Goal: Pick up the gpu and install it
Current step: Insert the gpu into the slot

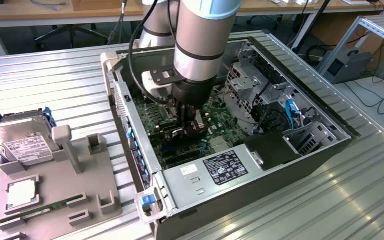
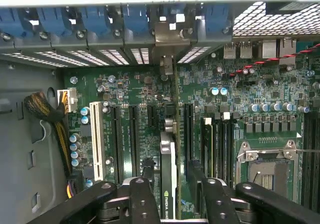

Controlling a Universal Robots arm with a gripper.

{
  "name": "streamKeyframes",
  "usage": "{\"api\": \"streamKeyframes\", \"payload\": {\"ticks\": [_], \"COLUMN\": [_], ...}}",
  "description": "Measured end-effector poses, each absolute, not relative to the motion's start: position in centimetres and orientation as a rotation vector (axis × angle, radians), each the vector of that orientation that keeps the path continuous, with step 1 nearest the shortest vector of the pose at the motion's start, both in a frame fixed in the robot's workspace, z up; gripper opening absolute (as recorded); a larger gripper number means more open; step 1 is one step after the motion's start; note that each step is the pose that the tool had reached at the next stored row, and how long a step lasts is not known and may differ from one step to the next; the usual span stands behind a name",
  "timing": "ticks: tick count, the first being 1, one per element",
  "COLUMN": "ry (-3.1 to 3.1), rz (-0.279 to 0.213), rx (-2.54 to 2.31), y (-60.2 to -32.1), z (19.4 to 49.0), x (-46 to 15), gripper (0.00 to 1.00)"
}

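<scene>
Now gpu stands on edge in a motherboard slot, long axis running 12 to 6, bracket end at 12; fingers spread wide, straddling it at 6, not gripping

Open computer case on slatted tabletop. Grey fixture tray alongside, holding hard drive, memory stick.
</scene>
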State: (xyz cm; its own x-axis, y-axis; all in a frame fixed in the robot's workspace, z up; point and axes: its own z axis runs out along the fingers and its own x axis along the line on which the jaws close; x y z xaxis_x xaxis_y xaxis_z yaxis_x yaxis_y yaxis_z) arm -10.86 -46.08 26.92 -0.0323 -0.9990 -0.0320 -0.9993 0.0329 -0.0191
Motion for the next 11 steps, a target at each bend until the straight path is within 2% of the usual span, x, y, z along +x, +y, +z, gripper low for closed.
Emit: {"api": "streamKeyframes", "payload": {"ticks": [5,6,11], "ry": [2.231,2.231,2.231], "rz": [0.013,0.013,0.013], "rx": [-2.160,-2.160,-2.160], "y": [-46.08,-46.07,-46.08], "z": [26.92,26.92,26.92], "x": [-10.86,-10.86,-10.86], "gripper": [0.40,0.27,0.26]}}
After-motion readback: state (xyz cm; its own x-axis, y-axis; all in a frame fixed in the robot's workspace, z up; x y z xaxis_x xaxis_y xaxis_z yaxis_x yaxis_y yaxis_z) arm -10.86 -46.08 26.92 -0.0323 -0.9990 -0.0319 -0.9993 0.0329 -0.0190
